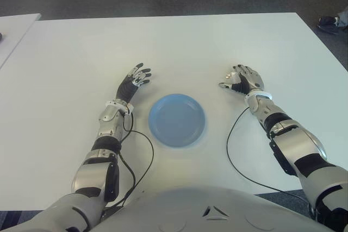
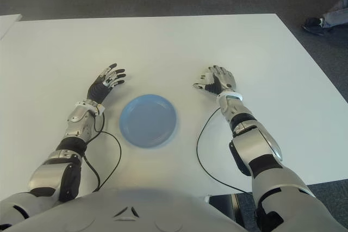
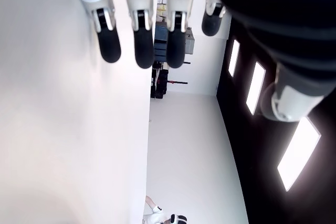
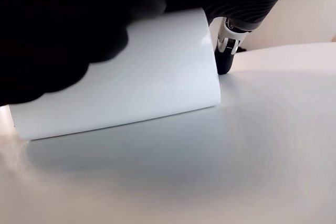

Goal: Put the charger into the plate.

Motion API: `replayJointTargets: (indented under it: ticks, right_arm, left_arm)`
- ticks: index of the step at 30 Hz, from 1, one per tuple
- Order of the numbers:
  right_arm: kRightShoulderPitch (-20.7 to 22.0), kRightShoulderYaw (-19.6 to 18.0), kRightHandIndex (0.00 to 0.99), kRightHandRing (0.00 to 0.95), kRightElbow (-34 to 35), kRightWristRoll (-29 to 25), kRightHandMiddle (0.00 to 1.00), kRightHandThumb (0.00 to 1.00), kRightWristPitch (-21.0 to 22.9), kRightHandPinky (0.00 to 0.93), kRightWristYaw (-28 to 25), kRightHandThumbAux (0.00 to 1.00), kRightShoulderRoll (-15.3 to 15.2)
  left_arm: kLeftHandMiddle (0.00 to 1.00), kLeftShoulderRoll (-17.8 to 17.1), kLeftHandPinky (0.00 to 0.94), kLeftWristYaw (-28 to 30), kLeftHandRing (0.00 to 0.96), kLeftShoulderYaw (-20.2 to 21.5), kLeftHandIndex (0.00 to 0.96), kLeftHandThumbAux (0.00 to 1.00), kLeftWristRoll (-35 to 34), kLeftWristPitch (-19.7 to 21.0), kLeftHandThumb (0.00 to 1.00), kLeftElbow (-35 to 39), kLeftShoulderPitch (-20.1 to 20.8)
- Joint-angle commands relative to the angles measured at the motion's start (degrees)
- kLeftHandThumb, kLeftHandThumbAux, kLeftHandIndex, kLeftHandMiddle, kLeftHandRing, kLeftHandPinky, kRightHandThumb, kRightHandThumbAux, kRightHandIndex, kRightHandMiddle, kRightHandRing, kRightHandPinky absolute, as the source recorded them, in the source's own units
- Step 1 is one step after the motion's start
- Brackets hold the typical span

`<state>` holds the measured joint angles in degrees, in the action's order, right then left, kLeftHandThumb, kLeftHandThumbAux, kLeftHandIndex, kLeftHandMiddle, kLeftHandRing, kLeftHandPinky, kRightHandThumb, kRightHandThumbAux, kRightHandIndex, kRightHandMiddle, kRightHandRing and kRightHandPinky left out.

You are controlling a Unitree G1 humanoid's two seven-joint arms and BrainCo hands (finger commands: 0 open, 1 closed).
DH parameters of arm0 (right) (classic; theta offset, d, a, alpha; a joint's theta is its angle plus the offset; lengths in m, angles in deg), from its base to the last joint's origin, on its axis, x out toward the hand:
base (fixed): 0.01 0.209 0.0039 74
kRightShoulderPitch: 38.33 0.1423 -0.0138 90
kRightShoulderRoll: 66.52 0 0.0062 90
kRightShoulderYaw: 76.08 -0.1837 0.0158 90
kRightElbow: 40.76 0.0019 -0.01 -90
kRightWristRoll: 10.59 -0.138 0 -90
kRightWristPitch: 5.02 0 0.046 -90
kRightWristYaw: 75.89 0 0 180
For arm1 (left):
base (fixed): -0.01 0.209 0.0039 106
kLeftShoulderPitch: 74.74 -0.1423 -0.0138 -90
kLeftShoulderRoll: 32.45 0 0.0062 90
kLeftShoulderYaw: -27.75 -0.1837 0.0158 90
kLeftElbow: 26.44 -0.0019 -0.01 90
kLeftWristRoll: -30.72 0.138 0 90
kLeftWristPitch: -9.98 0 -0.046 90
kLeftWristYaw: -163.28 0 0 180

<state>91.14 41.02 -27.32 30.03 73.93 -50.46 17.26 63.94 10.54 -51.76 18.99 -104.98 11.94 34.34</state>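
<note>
A blue plate (image 1: pixel 177 120) lies on the white table (image 1: pixel 179 47) between my two hands, with nothing in it. My right hand (image 1: pixel 242 79) sits on the table to the right of the plate, a short gap away, its fingers spread open. In the right wrist view a white block, the charger (image 4: pixel 121 77), is under the palm close to the tabletop, with a fingertip (image 4: pixel 224 59) against its far end. In the eye views the charger is almost wholly hidden by the hand. My left hand (image 1: pixel 136 77) shows left of the plate with straight, spread fingers (image 3: pixel 143 40), holding nothing.
A black cable (image 1: pixel 231 150) loops on the table beside my right forearm, and another (image 1: pixel 142 161) beside the left. A second white table (image 1: pixel 13 25) stands at the far left. A person's shoe (image 1: pixel 328 22) shows on the floor beyond the table's right corner.
</note>
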Motion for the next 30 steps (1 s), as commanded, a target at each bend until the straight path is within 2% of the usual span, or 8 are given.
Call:
replayJointTargets:
  ticks: [1, 19, 30]
  right_arm:
    - [-4.26, 1.63, 0.000, 0.000, -1.94, 1.00, 0.000, 0.285, -0.09, 0.000, -1.75, 0.262, 0.60]
    - [-3.73, 8.33, 0.000, 0.000, -1.57, 4.69, 0.000, 0.351, -2.64, 0.000, 0.08, 0.244, -2.35]
    - [-3.82, 11.27, 0.000, 0.000, -1.41, 5.55, 0.000, 0.343, -3.42, 0.000, 1.09, 0.257, -3.37]
  left_arm:
    - [0.204, -0.59, 0.216, 0.12, 0.209, -0.23, 0.060, 0.463, 0.57, 1.59, 0.000, -0.71, -1.69]
    - [0.206, -0.74, 0.215, -0.28, 0.209, -0.61, 0.062, 0.461, 0.94, 1.36, 0.000, -0.98, -1.48]
    - [0.203, -0.75, 0.213, -1.47, 0.206, -0.77, 0.062, 0.453, 1.87, 0.86, 0.000, -0.89, -1.56]
